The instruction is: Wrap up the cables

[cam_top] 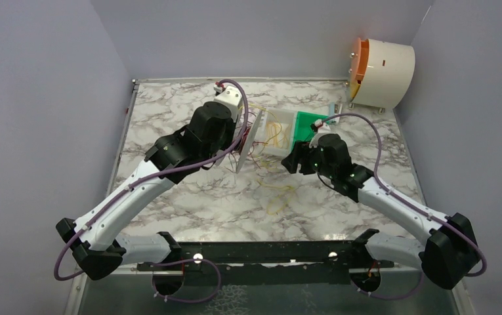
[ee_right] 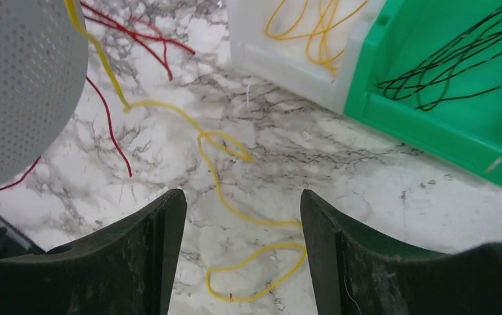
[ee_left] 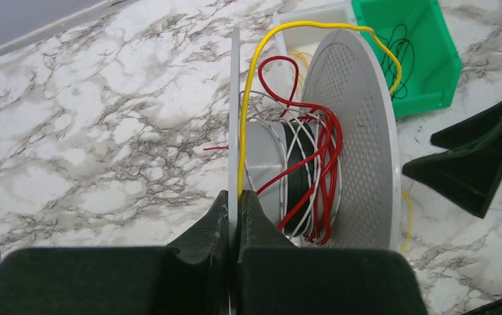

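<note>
My left gripper (ee_left: 237, 197) is shut on the near flange of a grey spool (ee_left: 359, 138), holding it on edge above the table (cam_top: 248, 141). Red, white and black cables (ee_left: 313, 164) are wound on its core; a yellow cable (ee_left: 300, 26) loops over the rim and runs down to the marble. That yellow cable (ee_right: 235, 197) lies in loops on the table under my right gripper (ee_right: 243, 203), which is open and empty above it. In the top view the right gripper (cam_top: 294, 161) hovers right of the spool.
A white bin (ee_right: 287, 46) holds yellow cables and a green bin (ee_right: 445, 92) holds black cables, both to the right of the spool. Loose red wires (ee_right: 110, 125) lie by the spool. A white and orange drum (cam_top: 382, 72) stands at the back right corner.
</note>
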